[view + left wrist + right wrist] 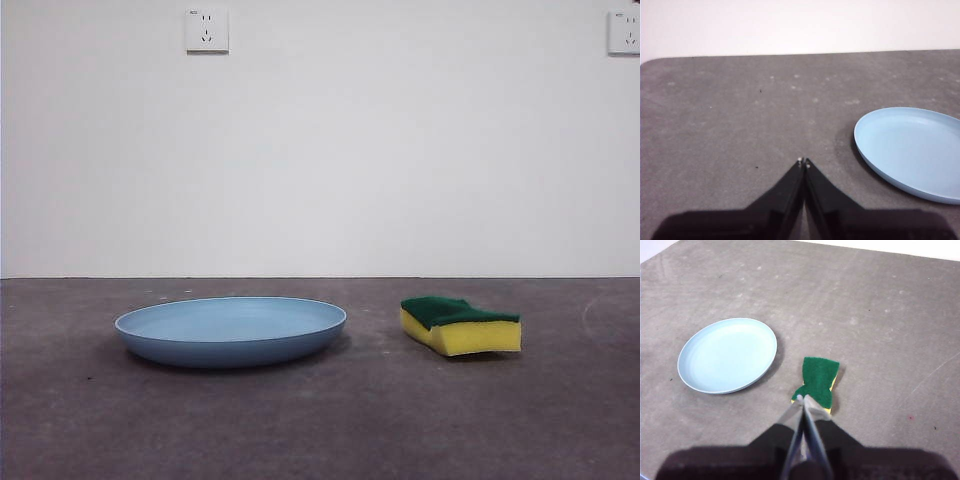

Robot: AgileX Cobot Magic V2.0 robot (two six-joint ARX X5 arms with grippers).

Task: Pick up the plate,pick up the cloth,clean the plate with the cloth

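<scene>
The light-blue plate lies flat on the dark grey table, left of centre in the front view. The cloth, a yellow sponge with its green layer facing up, lies to the plate's right. My left gripper is shut and empty above bare table, with the plate off to its side. Shut as well, my right gripper hovers above the cloth, its tips over the sponge's near end; the plate lies beside it. Neither arm shows in the front view.
A white wall stands behind the table's far edge. Two wall sockets are mounted high on it. In the left wrist view, the rounded table corner shows.
</scene>
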